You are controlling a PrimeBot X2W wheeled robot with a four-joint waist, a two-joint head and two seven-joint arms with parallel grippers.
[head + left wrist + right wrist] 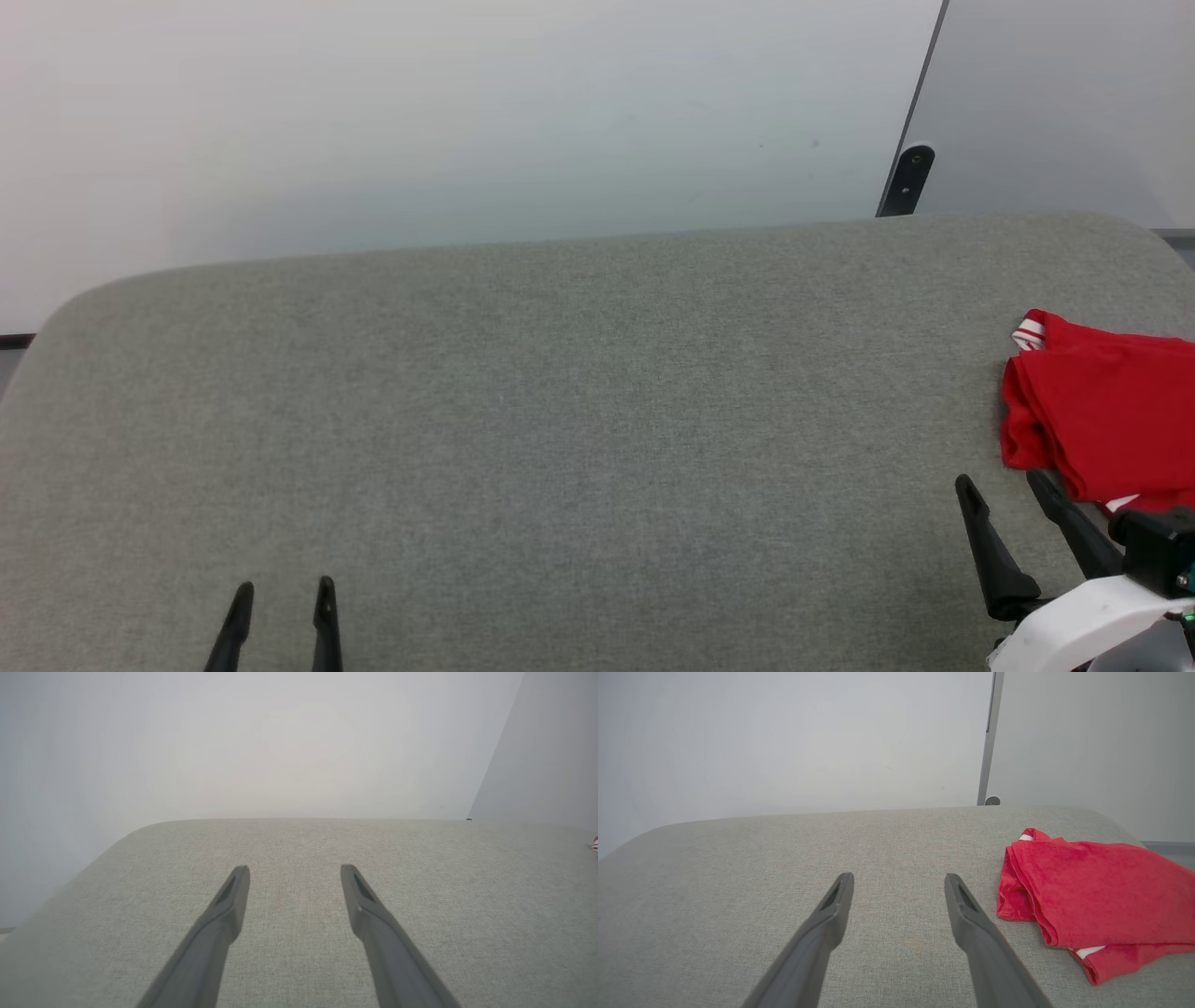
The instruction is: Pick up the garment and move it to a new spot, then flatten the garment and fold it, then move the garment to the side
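Nearest you, the left gripper (285, 588) stands at the lower left over the pad (560, 392), fingers spread wide, holding nothing. The right gripper (999, 481) stands at the lower right, likewise spread wide and empty. Just beyond it and to its right, the garment (1102, 411) lies folded on the pad's right end, with a striped band at its far corner. Behind the pad stands a pale wall (467, 121).
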